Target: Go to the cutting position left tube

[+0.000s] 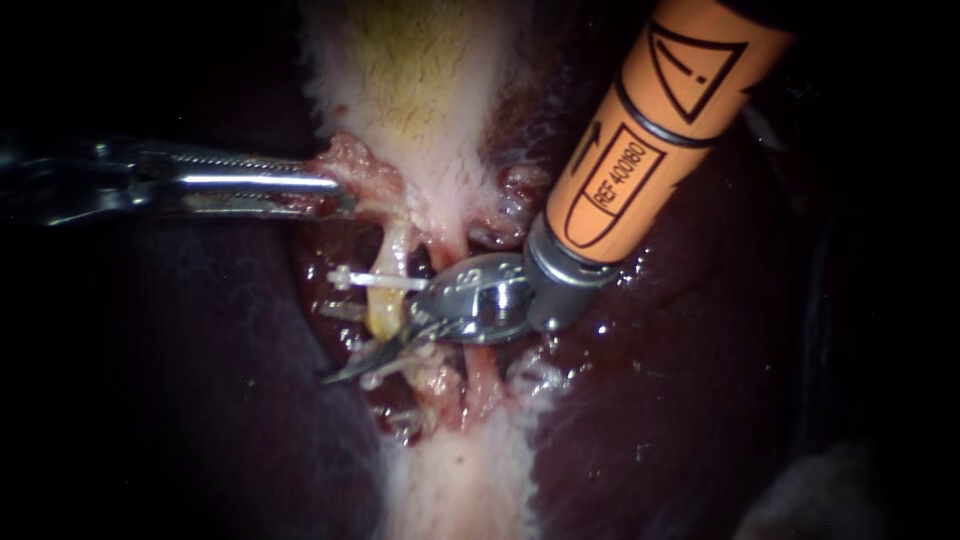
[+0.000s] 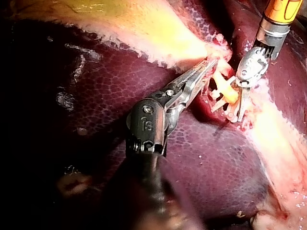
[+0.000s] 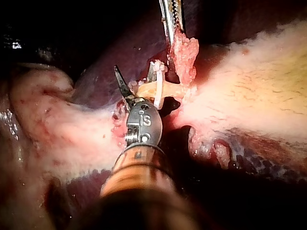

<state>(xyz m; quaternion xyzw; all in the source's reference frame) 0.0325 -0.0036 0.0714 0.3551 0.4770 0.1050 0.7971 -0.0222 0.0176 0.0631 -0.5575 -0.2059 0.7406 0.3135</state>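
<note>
The left tube [image 1: 386,300] is pale yellow and runs down from the gallbladder [image 1: 420,90]. A white clip [image 1: 372,281] crosses it, and more clips lie lower. My right instrument [image 1: 375,352], on an orange shaft, reaches in from the upper right; its thin blades stand slightly apart, right at the tube below that clip. In the right wrist view one dark blade [image 3: 122,82] shows beside the tube [image 3: 152,89], the other hidden behind it. My left instrument [image 1: 335,190] is shut on a ragged tissue flap [image 1: 360,170] at the gallbladder's neck, holding it leftward.
Dark liver [image 1: 200,380] lies on both sides of the pale dissected strip [image 1: 460,480]. A reddish second tube [image 1: 482,385] runs to the right of the left tube. The right instrument's metal wrist [image 1: 490,295] sits over the strip's middle.
</note>
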